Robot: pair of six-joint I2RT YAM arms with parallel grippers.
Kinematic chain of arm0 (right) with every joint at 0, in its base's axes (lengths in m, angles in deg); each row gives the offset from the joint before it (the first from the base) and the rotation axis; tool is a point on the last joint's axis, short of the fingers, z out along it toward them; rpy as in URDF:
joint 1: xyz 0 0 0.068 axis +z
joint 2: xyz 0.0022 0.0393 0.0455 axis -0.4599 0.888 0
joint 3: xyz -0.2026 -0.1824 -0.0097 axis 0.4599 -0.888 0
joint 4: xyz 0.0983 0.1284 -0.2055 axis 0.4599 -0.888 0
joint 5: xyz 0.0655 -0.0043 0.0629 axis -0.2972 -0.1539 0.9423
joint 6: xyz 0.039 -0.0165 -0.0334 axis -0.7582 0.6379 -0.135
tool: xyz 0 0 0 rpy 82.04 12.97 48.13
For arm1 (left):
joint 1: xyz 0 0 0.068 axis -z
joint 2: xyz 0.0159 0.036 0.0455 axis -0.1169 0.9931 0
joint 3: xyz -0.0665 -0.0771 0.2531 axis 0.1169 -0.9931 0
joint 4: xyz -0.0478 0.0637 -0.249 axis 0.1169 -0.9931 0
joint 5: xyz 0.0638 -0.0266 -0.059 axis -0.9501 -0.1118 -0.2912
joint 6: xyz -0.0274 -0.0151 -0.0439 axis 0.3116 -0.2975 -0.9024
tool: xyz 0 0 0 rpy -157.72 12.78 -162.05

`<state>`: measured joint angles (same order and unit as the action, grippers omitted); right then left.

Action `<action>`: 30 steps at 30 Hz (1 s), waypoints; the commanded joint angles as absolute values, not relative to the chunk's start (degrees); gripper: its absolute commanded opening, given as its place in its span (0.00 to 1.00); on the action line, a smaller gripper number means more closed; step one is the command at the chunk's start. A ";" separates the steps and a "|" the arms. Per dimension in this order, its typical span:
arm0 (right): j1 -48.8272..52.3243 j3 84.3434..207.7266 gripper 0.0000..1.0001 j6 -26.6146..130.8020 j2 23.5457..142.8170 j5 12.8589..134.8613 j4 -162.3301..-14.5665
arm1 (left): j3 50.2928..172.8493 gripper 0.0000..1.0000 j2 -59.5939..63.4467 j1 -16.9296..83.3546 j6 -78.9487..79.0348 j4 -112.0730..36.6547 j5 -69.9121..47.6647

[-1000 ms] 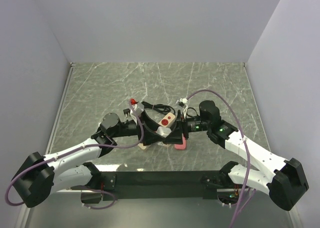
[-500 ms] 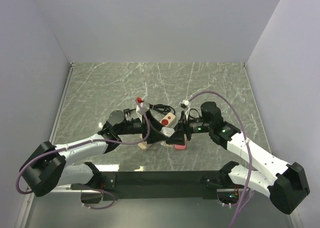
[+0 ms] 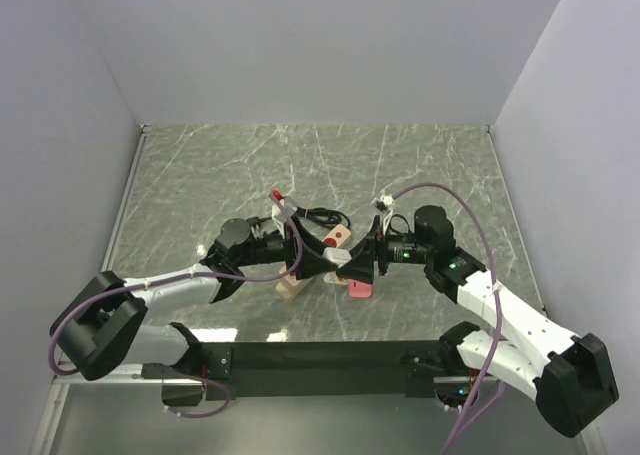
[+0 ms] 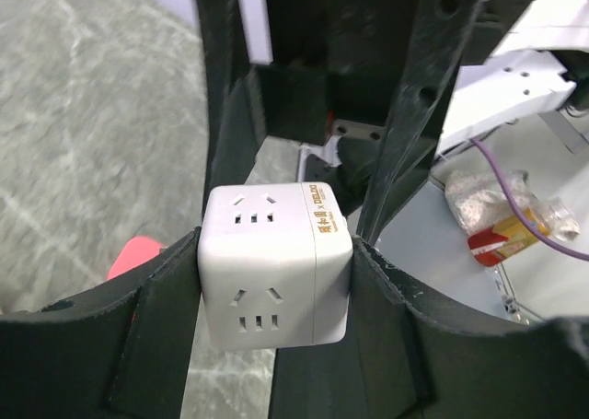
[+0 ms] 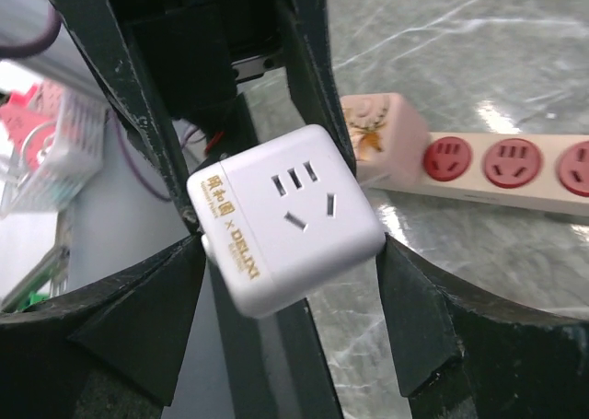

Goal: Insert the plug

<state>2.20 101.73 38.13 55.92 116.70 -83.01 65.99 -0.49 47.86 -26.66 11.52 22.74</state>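
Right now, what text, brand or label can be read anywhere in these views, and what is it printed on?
"x DELIXI": gold print on the white socket cube, right wrist view; the characters before it are too small to read.
Left wrist view: the same print is blurred.
power strip: no text legible.

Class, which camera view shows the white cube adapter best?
Left wrist: the white cube adapter sits centred, two socket faces clear. Right wrist shows one socket face, tilted; top external shows only a white speck.
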 commanded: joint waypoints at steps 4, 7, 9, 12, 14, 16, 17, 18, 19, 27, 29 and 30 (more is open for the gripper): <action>1.27 100.29 0.82 34.92 51.24 113.16 -74.15 | 64.45 0.01 0.61 46.35 -26.61 11.25 22.27; 1.19 98.80 0.83 34.56 50.01 110.36 -72.83 | 64.80 0.01 0.26 46.00 -25.74 9.68 20.88; 1.36 98.26 0.86 37.27 47.21 107.37 -74.57 | 65.33 0.01 0.96 44.25 -25.55 8.17 20.86; 2.41 97.56 0.90 42.36 42.03 101.04 -79.76 | 66.90 0.01 4.11 40.65 -28.63 9.32 23.23; 3.38 96.07 0.91 43.79 39.64 96.92 -81.16 | 68.05 0.01 5.70 40.11 -31.16 8.70 22.89; 5.40 96.06 0.92 45.63 37.88 93.92 -82.75 | 67.53 0.01 7.11 40.11 -34.94 12.11 23.77; 6.88 96.41 0.92 46.25 37.70 92.16 -84.32 | 67.35 0.01 7.38 40.11 -36.70 13.26 23.86; 10.73 96.76 0.92 47.99 37.70 86.93 -84.95 | 67.35 0.01 7.47 40.11 -38.63 14.06 24.03; 13.81 97.99 0.93 49.14 37.87 84.00 -85.56 | 67.35 0.01 7.12 40.11 -39.43 14.33 24.21; 29.30 103.97 0.93 57.05 45.07 64.83 -89.70 | 67.96 0.01 0.97 40.55 -40.06 8.97 24.12; 32.82 105.46 0.93 58.37 45.87 59.12 -90.48 | 68.40 0.01 1.14 40.99 -40.14 8.18 26.56; 33.96 105.90 0.93 60.12 46.65 57.53 -90.84 | 68.58 0.01 1.23 41.25 -40.49 8.44 27.10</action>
<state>30.82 101.73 54.61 45.85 67.72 -90.22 65.88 2.46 40.38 -39.05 7.41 23.66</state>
